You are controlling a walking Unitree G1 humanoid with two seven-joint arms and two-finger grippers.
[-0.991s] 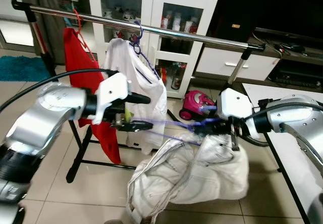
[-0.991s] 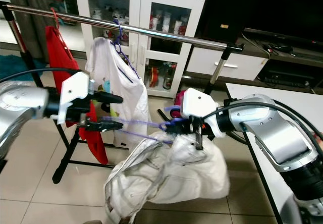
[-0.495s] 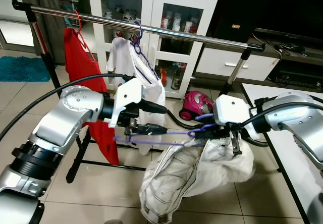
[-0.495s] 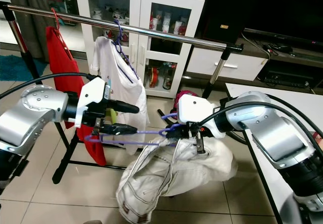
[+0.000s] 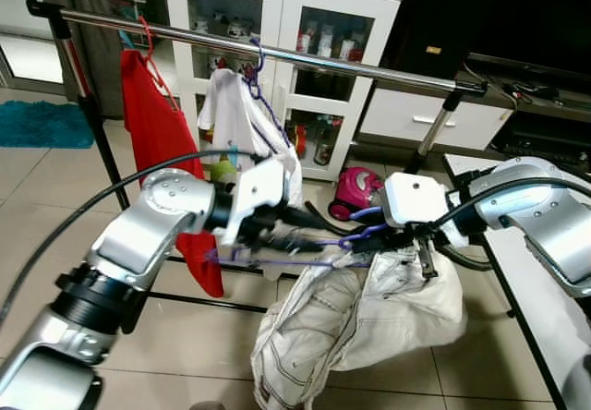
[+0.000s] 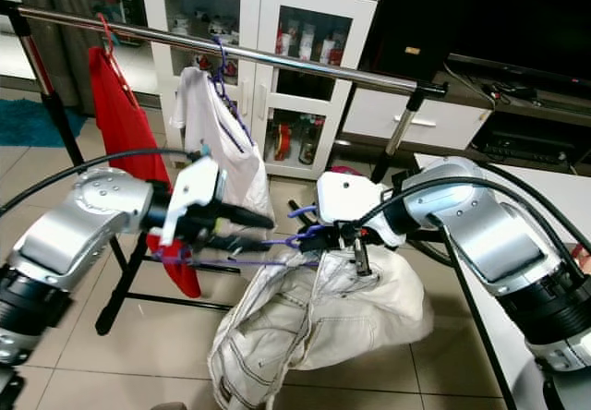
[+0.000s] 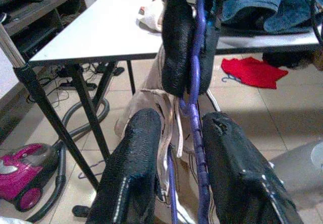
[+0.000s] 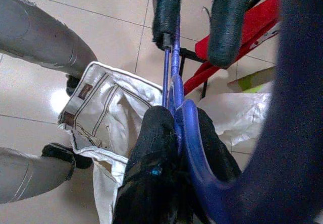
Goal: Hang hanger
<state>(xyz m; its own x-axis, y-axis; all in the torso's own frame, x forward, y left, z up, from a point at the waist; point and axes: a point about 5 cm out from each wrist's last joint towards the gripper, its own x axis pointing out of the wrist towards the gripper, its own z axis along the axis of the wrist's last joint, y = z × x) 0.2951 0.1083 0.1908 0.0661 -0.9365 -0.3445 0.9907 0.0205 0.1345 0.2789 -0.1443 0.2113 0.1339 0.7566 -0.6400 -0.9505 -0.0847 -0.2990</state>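
No readable text, labels, brands or numbers anywhere. White jeans have a small brown waistband patch, at about 9 o'clock in the right wrist view, too blurred to read. White shirt on the rail carries a print, illegible. Cabinet contents too small to tell.

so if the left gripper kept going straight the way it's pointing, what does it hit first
Most likely the right gripper, which sits directly ahead along the thin purple wire hanger it holds. Depth is hard to judge, but the white trousers draped on it hang lower.
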